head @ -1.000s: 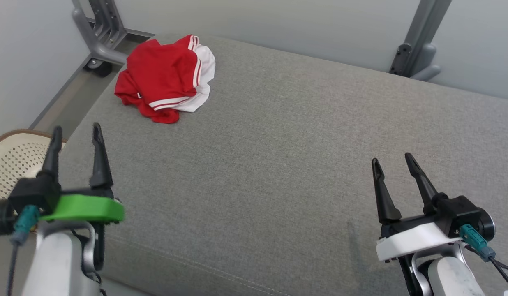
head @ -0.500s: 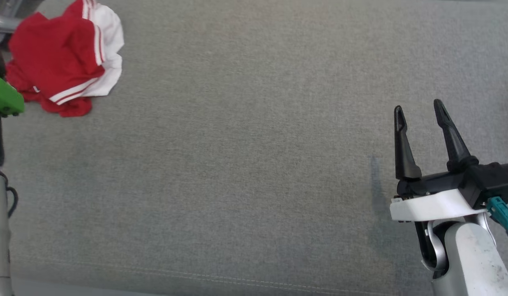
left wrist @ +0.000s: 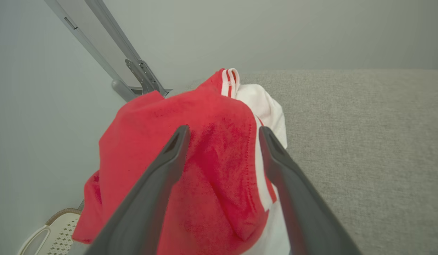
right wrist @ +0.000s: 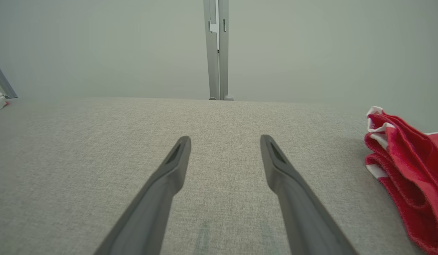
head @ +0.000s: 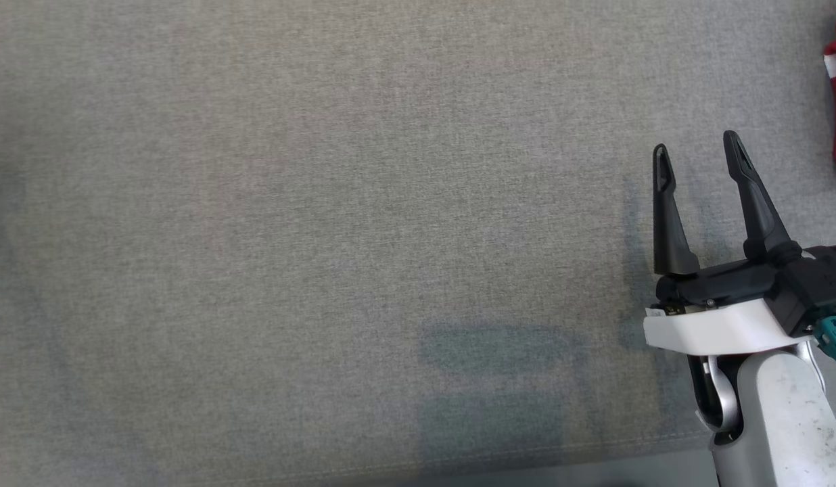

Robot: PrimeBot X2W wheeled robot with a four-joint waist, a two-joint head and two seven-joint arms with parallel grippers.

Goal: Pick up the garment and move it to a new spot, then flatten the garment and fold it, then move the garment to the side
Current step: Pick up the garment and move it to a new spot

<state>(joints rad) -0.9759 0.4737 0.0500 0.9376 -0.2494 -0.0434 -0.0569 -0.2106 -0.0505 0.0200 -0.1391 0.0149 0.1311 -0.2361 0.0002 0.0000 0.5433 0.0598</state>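
2 red-and-white cloths lie on the grey fabric counter (head: 323, 237). The task's one, I judge, is the crumpled garment (left wrist: 212, 159) heaped near the counter's edge in front of a metal frame post (left wrist: 134, 78), at 12 o'clock of the left jaws. A pale perforated basket (left wrist: 52, 233) sits at 7 o'clock in the left wrist view. The other cloth (right wrist: 406, 170) lies at 3 o'clock of the right jaws, well apart from them.

The garment looks like soft, light knit: limp, not fragile, with no stiffness to hold its shape. It should sag and drape once lifted, and a shallow pinch could slip off. A sensible hold is the raised red fold in the middle of the heap, or the striped hem at its 12 o'clock end. A deep bite would gather several layers, so an edge would serve better for the flattening to come.

The left jaws are released and spread wide. Their 2 dark fingers (left wrist: 162, 184) point forward and down at the heap, with the red fold framed between them. Whether the tips touch the cloth I cannot tell. The right arm (head: 770, 419) stands at 4 o'clock in the head view. The right jaws are also released and hold nothing, pointing to 12 o'clock low over bare counter.
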